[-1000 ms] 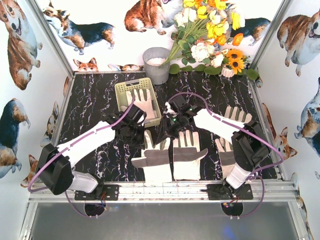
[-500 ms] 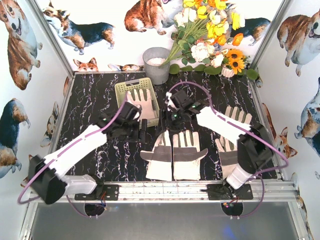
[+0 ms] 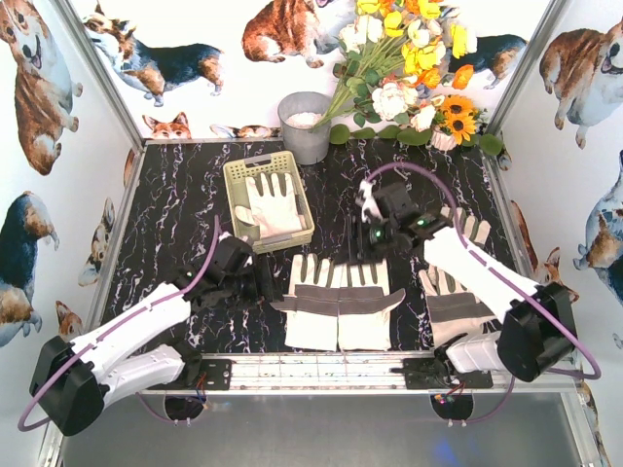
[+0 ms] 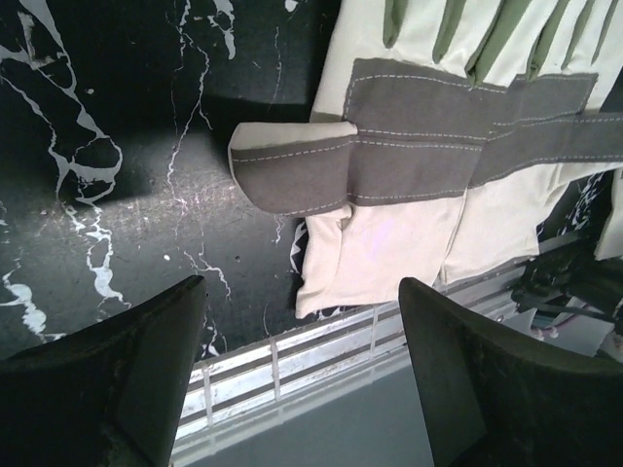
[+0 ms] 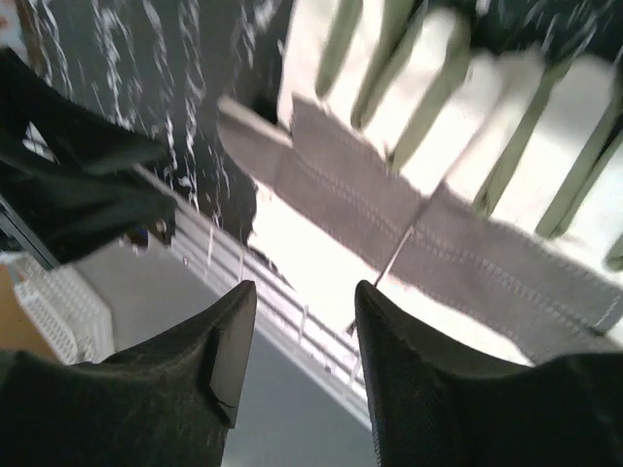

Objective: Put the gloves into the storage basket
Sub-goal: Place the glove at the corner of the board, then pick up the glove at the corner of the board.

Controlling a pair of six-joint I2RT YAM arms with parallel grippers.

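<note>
Storage basket [image 3: 234, 181] sits toward the far edge of the worktop [image 3: 175, 214], left of centre, with one glove [image 3: 273, 204] lying inside. Paired gloves [image 3: 336, 304] lie side by side at mid near edge. Further gloves [image 3: 456, 304] lie toward the near right corner.

Left gripper [image 4: 302, 287]: wide open, empty, just left of the pair. Right gripper [image 5: 300, 292]: narrowly open, empty, over the pair's fingertip end.
</note>
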